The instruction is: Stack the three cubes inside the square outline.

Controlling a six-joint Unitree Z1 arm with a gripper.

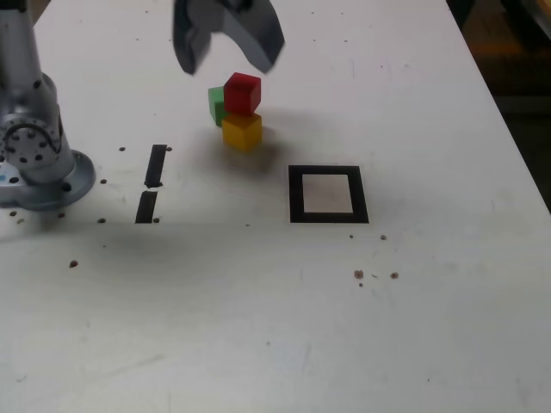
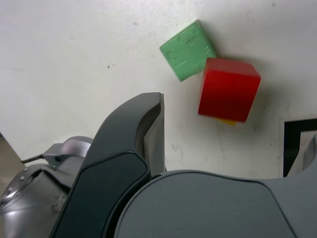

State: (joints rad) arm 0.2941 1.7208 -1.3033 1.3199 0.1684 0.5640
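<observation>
The red cube (image 1: pixel 242 94) rests on the yellow cube (image 1: pixel 242 132), and the green cube (image 1: pixel 215 105) sits on the table against their far left side in the exterior view. My gripper (image 1: pixel 226 62) hangs open just above and behind this group, holding nothing. The square outline (image 1: pixel 296 194) lies empty on the white table, nearer the camera and to the exterior view's right of the cubes. In the wrist view the green cube (image 2: pixel 188 49) and red cube (image 2: pixel 228 89) show beyond one dark finger (image 2: pixel 143 134), with only a sliver of the yellow cube (image 2: pixel 228 121) and a corner of the outline (image 2: pixel 297 126).
The arm's silver base (image 1: pixel 34 146) stands at the exterior view's left. Two short black strips (image 1: pixel 156 165) (image 1: pixel 146 206) lie between it and the cubes. Small dark specks (image 1: pixel 359 274) dot the table. The table's edge (image 1: pixel 508 129) runs down the right side.
</observation>
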